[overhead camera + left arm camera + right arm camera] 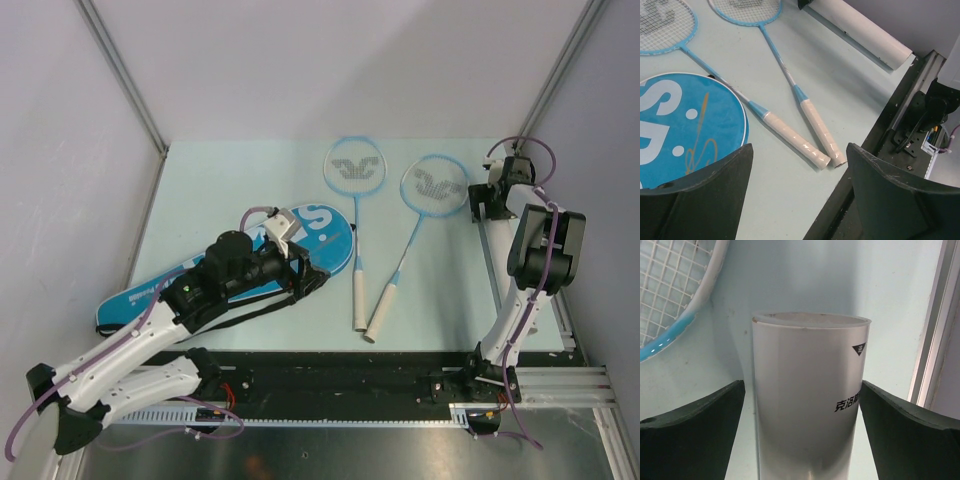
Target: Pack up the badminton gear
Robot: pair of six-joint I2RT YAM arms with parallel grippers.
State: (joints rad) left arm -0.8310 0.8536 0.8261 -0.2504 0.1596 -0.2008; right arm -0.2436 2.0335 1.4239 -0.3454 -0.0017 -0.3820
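Observation:
Two light-blue-framed rackets (pixel 352 167) (pixel 433 187) lie side by side mid-table, their white handles (pixel 790 137) close together near the front edge. The blue racket bag (pixel 320 228) lies at the left under my left arm; its round lettered end shows in the left wrist view (pixel 685 125). My left gripper (pixel 310 280) (pixel 799 150) is open and empty, high over the table between the bag and the handles. The long white tube (pixel 807 400) (pixel 860 30) lies along the right edge. My right gripper (pixel 483 205) (pixel 801 385) is open, with its jaws on either side of the tube's end. No shuttlecocks are in view.
A black and metal rail (pixel 530 385) runs along the table's front and right edges, close beside the tube. Grey walls (pixel 300 60) close in the back and sides. One racket head (pixel 670 300) lies just left of the tube's end.

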